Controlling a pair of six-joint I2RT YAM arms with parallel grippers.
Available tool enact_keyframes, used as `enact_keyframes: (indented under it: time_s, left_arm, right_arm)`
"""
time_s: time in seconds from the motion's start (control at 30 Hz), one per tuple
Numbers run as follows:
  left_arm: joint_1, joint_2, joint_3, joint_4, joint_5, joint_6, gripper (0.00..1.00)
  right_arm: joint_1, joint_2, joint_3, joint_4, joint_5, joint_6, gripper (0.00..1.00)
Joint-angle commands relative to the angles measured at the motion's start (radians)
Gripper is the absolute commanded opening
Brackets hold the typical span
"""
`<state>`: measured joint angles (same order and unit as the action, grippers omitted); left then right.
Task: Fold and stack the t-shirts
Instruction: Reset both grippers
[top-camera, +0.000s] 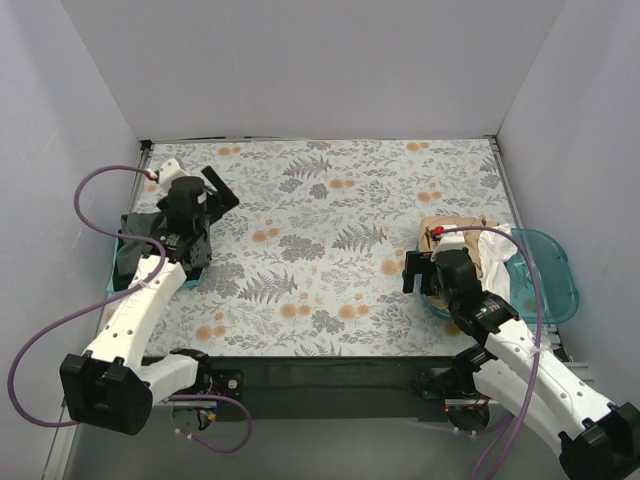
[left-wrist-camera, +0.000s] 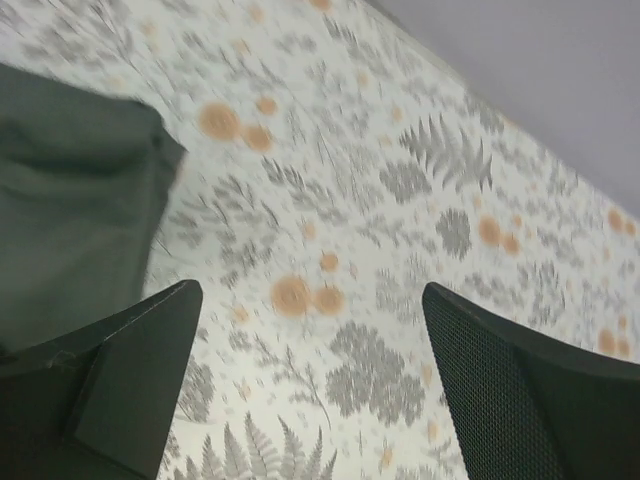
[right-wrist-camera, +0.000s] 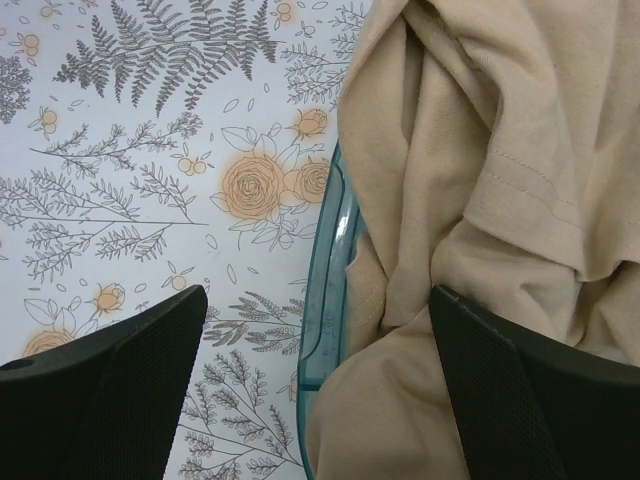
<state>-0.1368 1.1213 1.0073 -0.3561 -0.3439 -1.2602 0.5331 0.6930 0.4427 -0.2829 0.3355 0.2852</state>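
A folded dark grey t-shirt (top-camera: 138, 240) lies at the table's left edge; it also fills the left of the left wrist view (left-wrist-camera: 70, 190). My left gripper (top-camera: 216, 192) is open and empty above the floral covering, just right of that shirt (left-wrist-camera: 310, 375). A crumpled tan t-shirt (top-camera: 452, 230) and a white t-shirt (top-camera: 500, 248) sit in the teal tub (top-camera: 555, 275) at the right. My right gripper (top-camera: 424, 278) is open and empty, hovering over the tub's left rim (right-wrist-camera: 330, 280), with the tan shirt (right-wrist-camera: 480, 150) under its right finger (right-wrist-camera: 540, 400). No separate black shirt shows.
The floral table covering (top-camera: 320, 230) spans the middle. Grey walls enclose the back and both sides. A thin teal edge (top-camera: 110, 278) shows under the dark shirt. Purple cables loop from both arms at the near edge.
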Motion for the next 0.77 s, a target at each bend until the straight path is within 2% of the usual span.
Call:
enact_keyframes:
  time_s: [0.0,0.17,0.4,0.73]
  left_arm:
    - [-0.131,-0.003,-0.099,-0.020,-0.027,-0.099,0.92]
    - [-0.242,-0.037,-0.193,0.012,-0.066,-0.130,0.92]
    - [-0.254,-0.141,-0.259,0.019,-0.044,-0.131,0.93]
    - [-0.254,-0.221,-0.302,0.034,0.003,-0.117,0.93]
  right_arm:
    - [-0.004,-0.027,0.028,0.030,-0.021,0.006,0.98]
    - [-0.004,-0.101,0.041,0.030,0.000,0.032,0.98]
    - [-0.002,-0.139,0.054,0.033,-0.007,0.060,0.98]
    - [-0.005,-0.084,0.100,0.034,-0.044,0.077,0.98]
